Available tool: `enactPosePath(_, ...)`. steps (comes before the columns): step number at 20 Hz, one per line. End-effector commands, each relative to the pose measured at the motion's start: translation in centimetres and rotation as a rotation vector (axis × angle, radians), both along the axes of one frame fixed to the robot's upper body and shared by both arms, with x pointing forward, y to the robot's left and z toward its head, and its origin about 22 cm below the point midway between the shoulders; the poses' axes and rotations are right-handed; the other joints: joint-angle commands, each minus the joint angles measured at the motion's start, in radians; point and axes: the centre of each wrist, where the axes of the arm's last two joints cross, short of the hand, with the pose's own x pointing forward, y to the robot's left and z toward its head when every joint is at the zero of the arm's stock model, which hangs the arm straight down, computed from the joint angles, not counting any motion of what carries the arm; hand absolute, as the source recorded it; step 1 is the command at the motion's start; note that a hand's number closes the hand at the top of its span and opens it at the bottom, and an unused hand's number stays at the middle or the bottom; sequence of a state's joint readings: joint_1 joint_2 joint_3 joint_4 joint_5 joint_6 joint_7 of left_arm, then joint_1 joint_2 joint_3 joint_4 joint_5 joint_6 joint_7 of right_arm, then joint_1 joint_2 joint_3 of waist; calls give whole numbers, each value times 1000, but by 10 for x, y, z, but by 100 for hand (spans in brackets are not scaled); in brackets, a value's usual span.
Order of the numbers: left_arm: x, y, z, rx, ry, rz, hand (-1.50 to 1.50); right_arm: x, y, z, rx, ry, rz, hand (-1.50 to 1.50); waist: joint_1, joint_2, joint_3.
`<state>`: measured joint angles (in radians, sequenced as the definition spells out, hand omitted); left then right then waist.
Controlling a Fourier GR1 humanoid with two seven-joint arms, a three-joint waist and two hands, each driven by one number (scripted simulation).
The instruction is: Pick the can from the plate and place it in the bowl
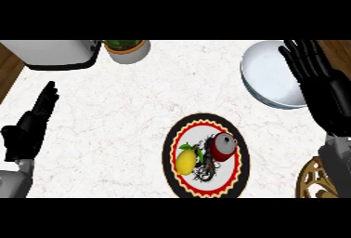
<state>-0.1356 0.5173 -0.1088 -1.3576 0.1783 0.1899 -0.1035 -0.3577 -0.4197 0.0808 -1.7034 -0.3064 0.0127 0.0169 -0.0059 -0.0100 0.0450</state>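
A red can (221,146) stands upright on a patterned plate (205,186) with a black and red rim, low in the middle of the counter. A yellow lemon (185,161) lies just left of the can on the same plate. The white bowl (270,74) stands at the upper right, holding nothing. My right hand (322,79) hovers over the bowl's right rim, fingers straight and pointing away from me, holding nothing. My left hand (31,128) rests open at the left edge, fingers up, far from the plate.
A white toaster (55,53) stands at the back left with a potted plant (126,49) beside it. A round wooden trivet (316,179) shows at the lower right under my right forearm. Wooden floor borders the counter at both sides.
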Motion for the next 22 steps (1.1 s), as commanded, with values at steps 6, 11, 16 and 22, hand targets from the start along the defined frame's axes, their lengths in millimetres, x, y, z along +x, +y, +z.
enactPosePath(6, 19, -82, 15, -193, -57, -142, 0, -38, 70, -70, -402, 312, 593, 150, 37, 14, -46)
enactPosePath(11, 1, -89, -4, -256, 14, -132, 0, -71, 61, -126, -98, 97, 109, -150, -6, 10, -40)
enactPosePath(16, -9, -114, -7, -269, 7, -124, 0, -94, 37, -134, -36, -92, 157, -150, 0, 8, -44)
enactPosePath(22, -4, -118, -7, -259, 4, -131, 0, -88, 26, -63, -258, -103, 45, -150, 0, 8, -46)
